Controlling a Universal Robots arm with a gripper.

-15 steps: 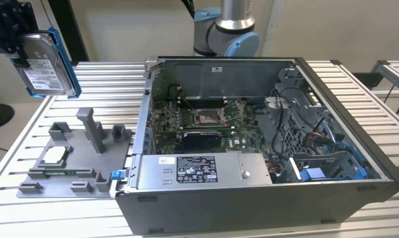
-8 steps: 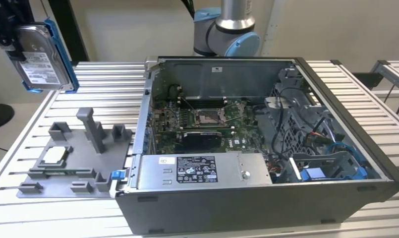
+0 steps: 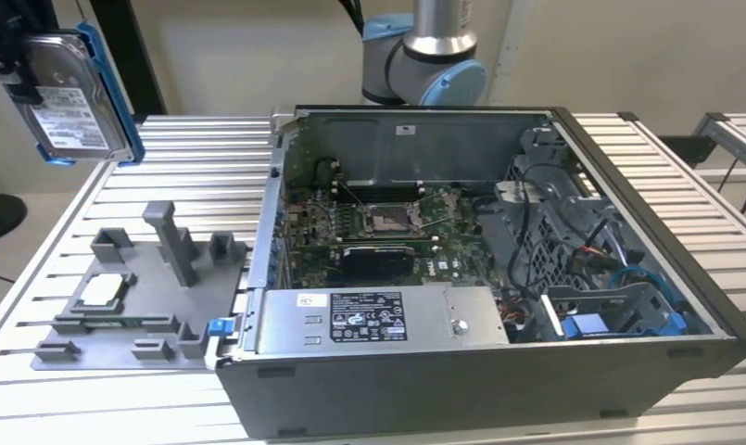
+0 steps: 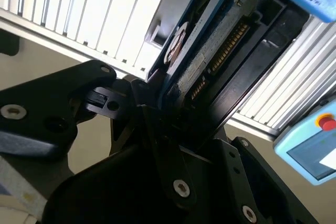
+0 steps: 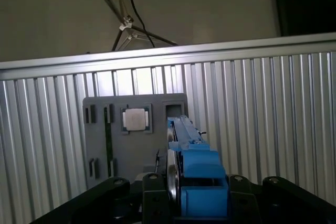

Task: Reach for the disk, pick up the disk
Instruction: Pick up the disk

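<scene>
The disk (image 3: 69,102), a silver-grey drive with a white label and blue rails, hangs upright high above the table at the exterior view's far left. My gripper (image 3: 12,57) is shut on its upper part. In the first wrist view the disk (image 5: 190,156) stands edge-on, its blue rail held in my gripper (image 5: 194,190), with the grey fixture plate far below. In the second wrist view the disk (image 4: 210,56) shows its connector edge and board side, clamped in my gripper (image 4: 170,124).
A grey fixture plate (image 3: 125,320) with posts and a small square chip (image 3: 101,289) lies on the slatted metal table (image 3: 51,232). An open computer case (image 3: 497,371) with a silver box (image 3: 373,320) fills the middle. The arm's base (image 3: 423,56) stands behind it.
</scene>
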